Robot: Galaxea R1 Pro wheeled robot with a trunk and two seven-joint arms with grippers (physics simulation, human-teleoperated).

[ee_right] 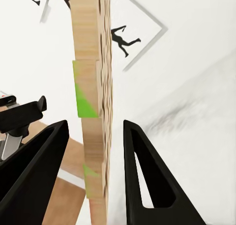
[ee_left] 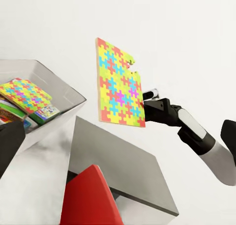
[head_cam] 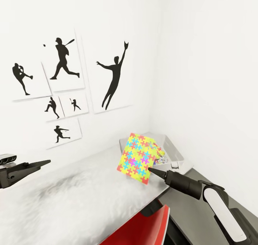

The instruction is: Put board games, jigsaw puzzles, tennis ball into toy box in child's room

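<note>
Right gripper (head_cam: 149,170) is pinching the right side edge of a jigsaw puzzle (head_cam: 139,158), towards its lower corner, which stands nearly upright in the air just in front of the toy box (head_cam: 174,152); seen down the right wrist, the sheet's edge (ee_right: 92,112) sits between the two dark fingers (ee_right: 142,171), one finger looking a shade off the wood, though the sheet plainly hangs from that grip; left gripper (head_cam: 39,163) hovers well off over the white shaggy surface (head_cam: 68,198), and whether it is parted or closed I cannot tell; inside the bin lies another puzzle (ee_left: 25,94) over a lettered game box (ee_left: 45,113); to my eye the job now is to carry the sheet over the rim, tip it flat above what's already in there, and let go low, so it doesn't catch the near wall or slide out onto the table (head_cam: 195,202)
</note>
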